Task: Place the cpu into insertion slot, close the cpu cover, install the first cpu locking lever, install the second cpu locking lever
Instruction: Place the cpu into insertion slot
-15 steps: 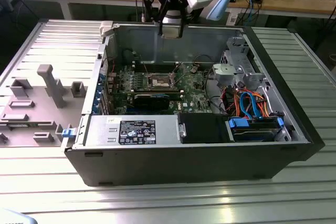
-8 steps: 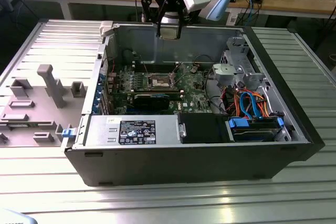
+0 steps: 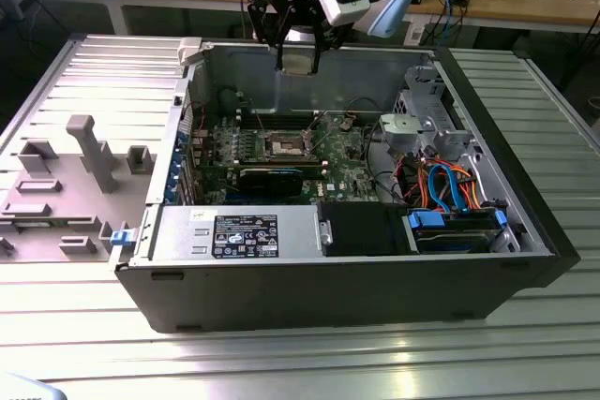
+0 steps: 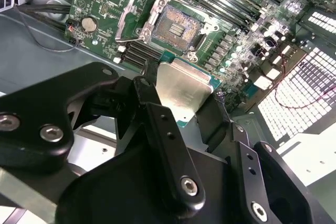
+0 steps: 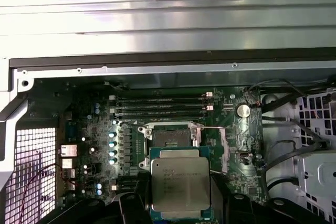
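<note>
Silver-grey metal tops the cpu (image 3: 298,59), which hangs pinched between the black fingers (image 4: 210,119) of the gripper (image 3: 299,63). The claw is drawn in narrowly on the chip's opposite edges, above the far wall of the open computer case (image 3: 328,297). Below and nearer, on the green motherboard (image 3: 352,170), the insertion slot (image 3: 286,145) lies bare, well apart from the chip. In the second wrist view the cpu cover (image 4: 131,22) stands tilted open beside the slot, toward the coin battery (image 4: 89,23).
</note>
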Tool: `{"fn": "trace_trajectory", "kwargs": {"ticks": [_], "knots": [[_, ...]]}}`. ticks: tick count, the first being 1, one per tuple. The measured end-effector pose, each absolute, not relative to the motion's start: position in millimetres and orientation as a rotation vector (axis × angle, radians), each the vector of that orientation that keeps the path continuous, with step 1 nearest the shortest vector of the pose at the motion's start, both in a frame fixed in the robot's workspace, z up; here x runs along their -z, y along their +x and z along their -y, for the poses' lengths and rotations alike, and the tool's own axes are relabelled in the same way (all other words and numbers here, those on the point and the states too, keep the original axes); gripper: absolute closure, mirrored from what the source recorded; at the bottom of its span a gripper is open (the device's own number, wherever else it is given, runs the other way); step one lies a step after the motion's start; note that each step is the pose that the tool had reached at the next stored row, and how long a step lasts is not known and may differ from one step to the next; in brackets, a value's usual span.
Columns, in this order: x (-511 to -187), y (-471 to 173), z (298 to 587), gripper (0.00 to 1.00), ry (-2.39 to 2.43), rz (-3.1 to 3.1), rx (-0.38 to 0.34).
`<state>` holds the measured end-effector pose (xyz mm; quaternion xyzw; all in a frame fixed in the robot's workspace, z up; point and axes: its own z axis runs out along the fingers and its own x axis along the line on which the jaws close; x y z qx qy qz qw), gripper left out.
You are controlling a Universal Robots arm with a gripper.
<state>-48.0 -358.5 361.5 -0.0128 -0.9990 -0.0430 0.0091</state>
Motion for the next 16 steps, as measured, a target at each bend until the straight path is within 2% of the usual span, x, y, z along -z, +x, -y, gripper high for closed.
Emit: {"fn": "trace_trajectory", "kwargs": {"ticks": [16], "knots": [[-352.8,-50.2,358.6,0.45,-0.040,3.120,0.134]]}}
